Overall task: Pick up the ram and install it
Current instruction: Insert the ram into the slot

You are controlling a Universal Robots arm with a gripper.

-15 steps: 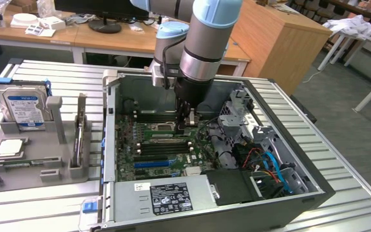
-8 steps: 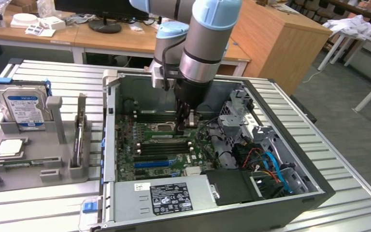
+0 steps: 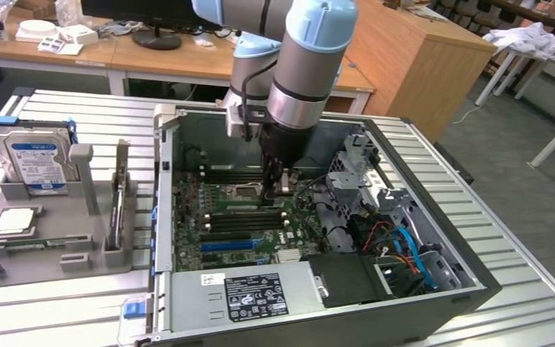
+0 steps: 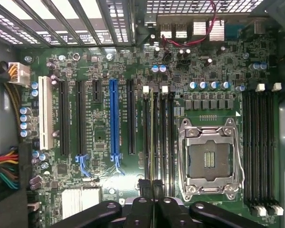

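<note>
In the wrist view my gripper point(image 4: 150, 187) is shut on the ram point(image 4: 152, 142), which shows edge-on as a thin greenish-yellow line. The stick runs along the bank of black memory slots point(image 4: 167, 137) beside the empty processor socket point(image 4: 209, 159), between the white latches. Whether it sits in a slot or hovers just above, I cannot tell. In the exterior view the arm reaches straight down into the open computer case point(image 3: 470, 275), with the gripper point(image 3: 277, 189) just over the motherboard point(image 3: 229, 231) next to the socket.
A second bank of memory slots point(image 4: 259, 147) lies on the socket's other side; expansion slots, one blue point(image 4: 114, 118), and coloured cables point(image 4: 4, 166) are near. A grey tray point(image 3: 27, 253) on the exterior view's left holds a hard drive point(image 3: 37, 155) and a square silver chip point(image 3: 15, 220).
</note>
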